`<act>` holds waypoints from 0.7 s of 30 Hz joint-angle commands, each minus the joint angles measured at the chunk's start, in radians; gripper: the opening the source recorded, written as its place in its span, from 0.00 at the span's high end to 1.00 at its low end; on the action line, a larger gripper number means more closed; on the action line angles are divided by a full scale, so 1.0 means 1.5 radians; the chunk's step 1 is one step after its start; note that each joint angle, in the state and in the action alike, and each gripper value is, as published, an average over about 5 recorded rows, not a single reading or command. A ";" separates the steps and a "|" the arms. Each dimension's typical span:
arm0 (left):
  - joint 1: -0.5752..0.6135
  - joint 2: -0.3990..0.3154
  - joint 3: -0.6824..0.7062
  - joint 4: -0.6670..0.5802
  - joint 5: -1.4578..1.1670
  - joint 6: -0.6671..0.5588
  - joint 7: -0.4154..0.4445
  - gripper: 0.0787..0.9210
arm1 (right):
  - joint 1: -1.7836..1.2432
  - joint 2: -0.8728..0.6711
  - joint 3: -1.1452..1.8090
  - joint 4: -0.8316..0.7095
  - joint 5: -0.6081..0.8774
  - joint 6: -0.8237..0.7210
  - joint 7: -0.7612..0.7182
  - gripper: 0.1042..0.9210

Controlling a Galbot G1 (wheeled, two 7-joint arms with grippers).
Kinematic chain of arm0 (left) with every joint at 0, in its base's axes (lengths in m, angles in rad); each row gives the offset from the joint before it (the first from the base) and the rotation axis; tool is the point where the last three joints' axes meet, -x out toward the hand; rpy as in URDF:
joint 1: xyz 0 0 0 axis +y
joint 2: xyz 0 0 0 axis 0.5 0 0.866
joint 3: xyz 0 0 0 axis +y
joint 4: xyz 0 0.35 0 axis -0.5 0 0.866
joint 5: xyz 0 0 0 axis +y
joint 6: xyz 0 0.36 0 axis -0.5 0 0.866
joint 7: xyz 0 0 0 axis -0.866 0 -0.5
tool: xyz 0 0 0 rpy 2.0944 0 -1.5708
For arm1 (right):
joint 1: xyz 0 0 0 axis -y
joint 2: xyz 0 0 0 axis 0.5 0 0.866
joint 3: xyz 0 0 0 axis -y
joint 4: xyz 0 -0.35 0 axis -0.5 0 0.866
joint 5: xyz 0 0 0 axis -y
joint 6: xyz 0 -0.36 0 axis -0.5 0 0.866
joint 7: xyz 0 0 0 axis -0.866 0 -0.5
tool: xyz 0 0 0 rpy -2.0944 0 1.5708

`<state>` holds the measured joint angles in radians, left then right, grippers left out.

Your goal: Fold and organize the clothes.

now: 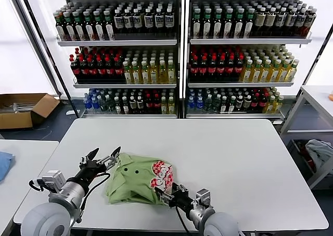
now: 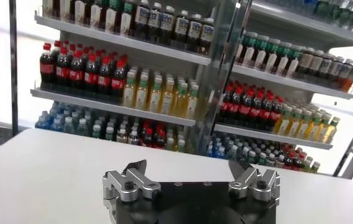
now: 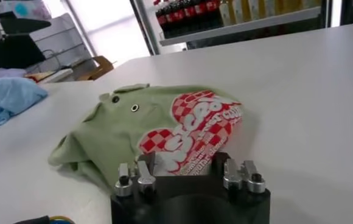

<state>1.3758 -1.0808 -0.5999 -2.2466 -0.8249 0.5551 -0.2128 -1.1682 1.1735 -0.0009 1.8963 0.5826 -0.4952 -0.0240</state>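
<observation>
The green shirt [image 1: 139, 178] is seen lying bunched on the white surface [image 1: 234, 163], part-folded. The left pincer [image 1: 104, 158] is spread wide, released, at the collar; the right pincer [image 1: 167, 195] is part-open at the near hem, gripping nothing. A fresh grasp is judged needed next

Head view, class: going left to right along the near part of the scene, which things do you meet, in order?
Blue cloth → left claw → light green shirt → right claw → grey-white cloth bundle.
</observation>
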 commanded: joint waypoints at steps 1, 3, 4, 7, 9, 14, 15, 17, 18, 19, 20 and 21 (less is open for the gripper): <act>0.017 -0.004 -0.030 -0.004 0.015 0.002 0.011 0.12 | 0.034 -0.016 -0.034 -0.013 -0.035 -0.013 -0.045 0.48; 0.017 -0.005 -0.030 -0.002 0.015 0.002 0.011 0.12 | 0.035 -0.031 -0.014 -0.003 -0.059 -0.012 -0.074 0.55; 0.017 -0.006 -0.031 -0.002 0.015 0.002 0.010 0.12 | 0.035 -0.041 -0.002 0.003 -0.070 -0.011 -0.088 0.58; 0.019 -0.009 -0.032 0.000 0.015 0.001 0.011 0.12 | 0.030 -0.077 0.036 0.024 -0.090 -0.010 -0.117 0.69; 0.021 -0.012 -0.033 0.002 0.015 0.000 0.011 0.12 | 0.023 -0.109 0.063 0.038 -0.096 -0.010 -0.131 0.76; 0.022 -0.021 -0.033 0.008 0.015 -0.005 0.013 0.12 | -0.009 -0.192 0.136 0.051 -0.096 0.005 -0.150 0.92; 0.022 -0.023 -0.032 0.009 0.015 -0.007 0.013 0.12 | -0.017 -0.204 0.147 0.050 -0.096 0.010 -0.152 0.94; 0.024 -0.026 -0.031 0.011 0.015 -0.008 0.015 0.12 | -0.033 -0.221 0.171 0.051 -0.095 0.017 -0.151 0.97; 0.024 -0.028 -0.031 0.012 0.015 -0.009 0.015 0.12 | -0.042 -0.227 0.183 0.053 -0.094 0.018 -0.149 0.97; 0.026 -0.029 -0.030 0.012 0.014 -0.010 0.016 0.12 | -0.050 -0.230 0.193 0.058 -0.093 0.018 -0.147 0.97; 0.027 -0.031 -0.030 0.011 0.014 -0.010 0.016 0.12 | -0.059 -0.231 0.204 0.064 -0.092 0.018 -0.144 0.97; 0.029 -0.033 -0.029 0.011 0.014 -0.010 0.017 0.12 | -0.068 -0.231 0.215 0.071 -0.092 0.018 -0.140 0.97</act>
<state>1.4099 -1.1187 -0.6395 -2.2310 -0.8071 0.5413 -0.1923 -1.1861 0.9614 0.1496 1.9501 0.4697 -0.4856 -0.1948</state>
